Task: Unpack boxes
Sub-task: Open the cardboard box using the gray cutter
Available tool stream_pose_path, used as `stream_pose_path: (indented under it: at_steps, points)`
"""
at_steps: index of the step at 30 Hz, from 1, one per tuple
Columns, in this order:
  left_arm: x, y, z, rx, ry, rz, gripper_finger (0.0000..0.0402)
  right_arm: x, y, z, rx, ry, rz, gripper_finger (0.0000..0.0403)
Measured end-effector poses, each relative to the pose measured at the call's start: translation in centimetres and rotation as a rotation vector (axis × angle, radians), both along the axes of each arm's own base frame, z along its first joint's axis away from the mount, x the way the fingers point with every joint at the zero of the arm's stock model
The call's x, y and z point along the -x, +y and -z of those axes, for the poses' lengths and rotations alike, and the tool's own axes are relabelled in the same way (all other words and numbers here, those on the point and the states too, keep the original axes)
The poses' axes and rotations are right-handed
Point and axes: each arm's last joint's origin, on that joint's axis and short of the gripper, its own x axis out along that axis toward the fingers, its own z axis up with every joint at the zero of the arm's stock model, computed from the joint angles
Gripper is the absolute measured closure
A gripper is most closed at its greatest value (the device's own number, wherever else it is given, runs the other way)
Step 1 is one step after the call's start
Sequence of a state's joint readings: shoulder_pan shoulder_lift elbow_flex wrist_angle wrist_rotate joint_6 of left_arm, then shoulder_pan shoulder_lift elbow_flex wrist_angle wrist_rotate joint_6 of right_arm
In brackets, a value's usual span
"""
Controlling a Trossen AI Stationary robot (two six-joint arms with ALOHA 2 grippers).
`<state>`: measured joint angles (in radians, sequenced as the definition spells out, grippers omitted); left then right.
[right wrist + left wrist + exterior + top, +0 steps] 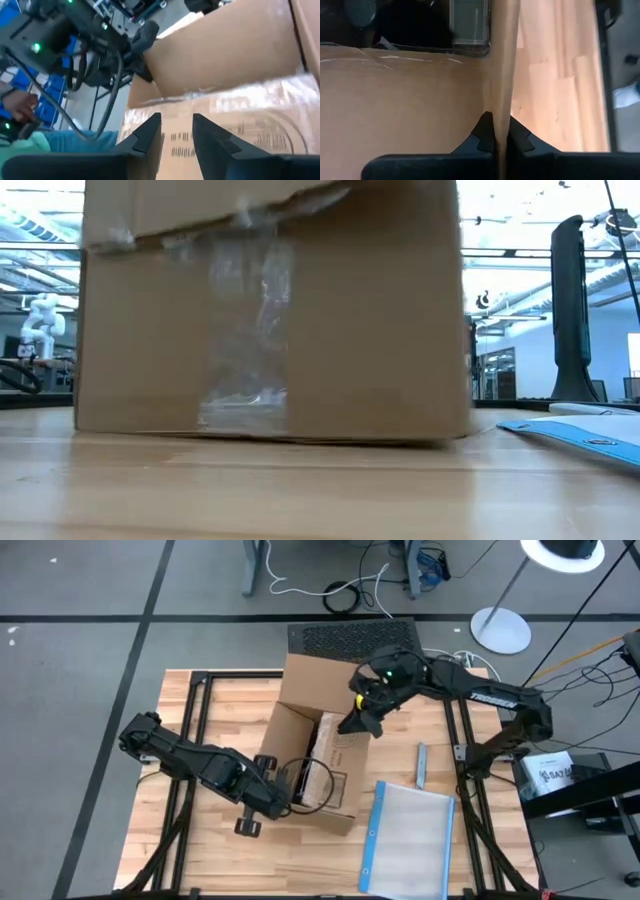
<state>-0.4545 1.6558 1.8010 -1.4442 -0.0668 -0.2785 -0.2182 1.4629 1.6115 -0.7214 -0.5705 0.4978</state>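
Observation:
The brown cardboard box point(318, 755) stands open in the middle of the table, and its taped near wall point(270, 320) fills the low view. My left gripper point(287, 794) reaches in from the table's left and is shut on a cardboard panel at the box's near-left side. My right gripper point(360, 720) comes from the right and is open. In the right wrist view, my right gripper point(177, 134) sits just over the taped flap with dark printed marks point(235, 125). My left gripper pinches an upright cardboard panel by its edge point(501, 112) between its two fingers point(484, 131), one on each face. Whether the panel is a wall or a flap does not show. The box stays resting on the table. My right gripper: I cannot tell whether its fingers touch the printed flap.
A clear plastic pouch with a blue edge point(410, 840) lies on the table to the box's near right, with a small grey strip point(421, 765) beyond it. A black grille-topped unit point(352, 638) sits behind the box. A person's hand point(20, 102) shows beyond the table.

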Motion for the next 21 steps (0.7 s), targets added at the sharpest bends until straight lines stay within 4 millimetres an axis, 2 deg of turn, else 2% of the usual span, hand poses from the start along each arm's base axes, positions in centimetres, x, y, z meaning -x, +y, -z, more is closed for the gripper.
stream_pose_path:
  at_steps: [7,11,17,21]
  points:
    - [0.2,0.8,-4.0,0.083,-0.125,-0.072,0.0312,3.0,1.4,-1.3,0.045,0.038,0.02,0.0305]
    - [0.3,1.5,-5.9,0.111,-0.203,-0.095,0.0283,4.3,2.6,-1.2,0.062,0.107,0.023,0.0305]
    - [0.1,2.0,-5.9,0.141,-0.181,-0.112,0.0267,4.9,4.4,-0.6,0.062,0.218,-0.011,0.0305]
    - [-0.1,2.7,-5.9,0.132,-0.184,-0.108,0.0266,6.2,5.5,-0.2,0.08,0.324,0.008,0.0305]
